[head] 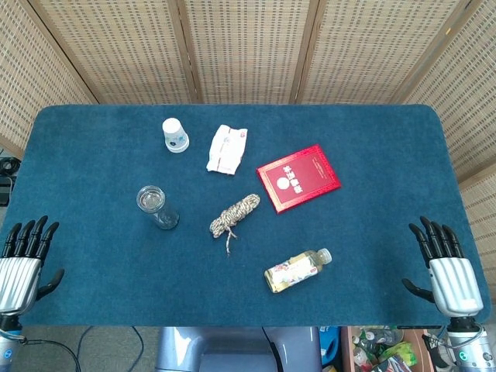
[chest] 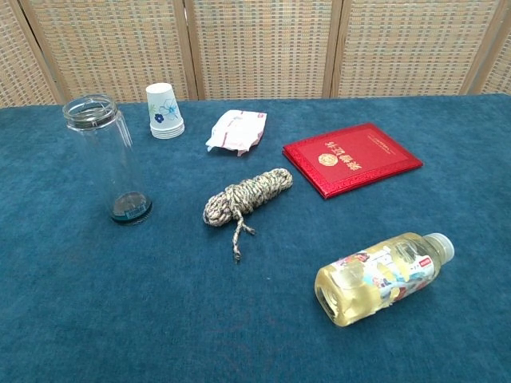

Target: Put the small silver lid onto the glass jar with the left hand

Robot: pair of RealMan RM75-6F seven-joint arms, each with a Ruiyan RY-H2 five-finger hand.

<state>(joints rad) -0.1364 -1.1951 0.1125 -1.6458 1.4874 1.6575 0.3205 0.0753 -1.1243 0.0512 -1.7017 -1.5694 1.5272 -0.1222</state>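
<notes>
Clear glass jar (chest: 106,155) on matt blue cloth table (chest: 96,311).

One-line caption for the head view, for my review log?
Both hands, left and right, hover open at the near table corners; glass jar stands lidless among cup, rope, booklet, bottle.

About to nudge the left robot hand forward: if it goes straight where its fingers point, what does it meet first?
Nothing nearby: the left robot hand points up the bare left strip of the table; the glass jar sits well to its right.
</notes>
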